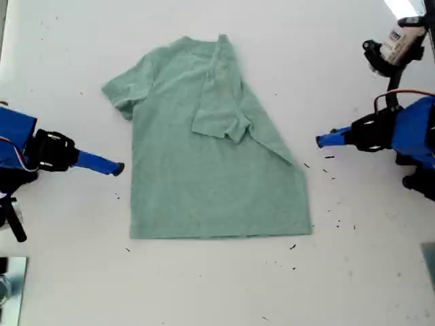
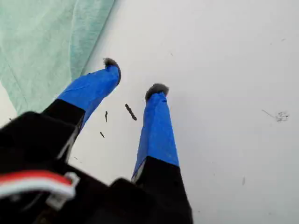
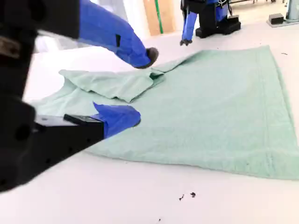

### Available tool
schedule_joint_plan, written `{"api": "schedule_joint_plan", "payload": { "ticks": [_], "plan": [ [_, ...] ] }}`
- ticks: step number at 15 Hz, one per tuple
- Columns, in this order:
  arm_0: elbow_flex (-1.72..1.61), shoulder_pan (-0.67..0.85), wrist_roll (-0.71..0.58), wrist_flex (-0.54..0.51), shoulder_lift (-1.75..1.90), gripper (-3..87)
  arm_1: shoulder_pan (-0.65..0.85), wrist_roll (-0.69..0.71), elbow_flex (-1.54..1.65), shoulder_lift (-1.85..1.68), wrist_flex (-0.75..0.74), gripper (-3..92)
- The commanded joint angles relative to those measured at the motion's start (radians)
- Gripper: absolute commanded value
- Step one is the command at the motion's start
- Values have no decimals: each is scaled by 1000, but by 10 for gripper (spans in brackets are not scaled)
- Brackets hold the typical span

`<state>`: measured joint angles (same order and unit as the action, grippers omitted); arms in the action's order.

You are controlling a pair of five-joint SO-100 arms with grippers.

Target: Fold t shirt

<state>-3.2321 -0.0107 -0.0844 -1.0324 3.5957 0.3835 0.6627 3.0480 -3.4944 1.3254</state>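
Sage-green cloth is the main event: the t shirt lies flat on the white table, collar away from the camera and hem toward it. The side of the shirt toward the exterior view's right is folded in on a diagonal, so that sleeve lies on top of the chest. The other sleeve is spread out flat on the table.

My first gripper sits just off the shirt's folded edge, not touching it. From its own camera the gripper has its jaws apart with nothing between them, just bare table and a few dark specks, with the shirt's edge beside one fingertip.

My second gripper is on the opposite side of the shirt, just beside its straight side edge, below the flat sleeve in the exterior view. In its wrist view the gripper is partly open too and holds no cloth. The shirt stretches out beyond it.
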Motion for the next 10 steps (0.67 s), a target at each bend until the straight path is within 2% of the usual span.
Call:
{"api": "schedule_joint_plan", "payload": {
  "ticks": [1,3,4,5,6,8,10],
  "plan": [
    [-8,-9,-8,-2,8,161,9,15,63,-6,2,87],
    [-8,2,-8,-2,8,156,9,15,63,-6,2,87],
    [-8,5,-11,-2,8,94,9,15,63,-6,2,87],
    [-8,5,-80,8,8,54,9,15,63,-6,2,87],
    [-9,-8,-95,23,8,19,9,15,63,-6,2,87],
    [-8,23,-86,18,8,-1,9,15,63,-6,2,87],
    [-8,35,35,-2,8,108,9,15,63,-6,2,87]
  ]
}}
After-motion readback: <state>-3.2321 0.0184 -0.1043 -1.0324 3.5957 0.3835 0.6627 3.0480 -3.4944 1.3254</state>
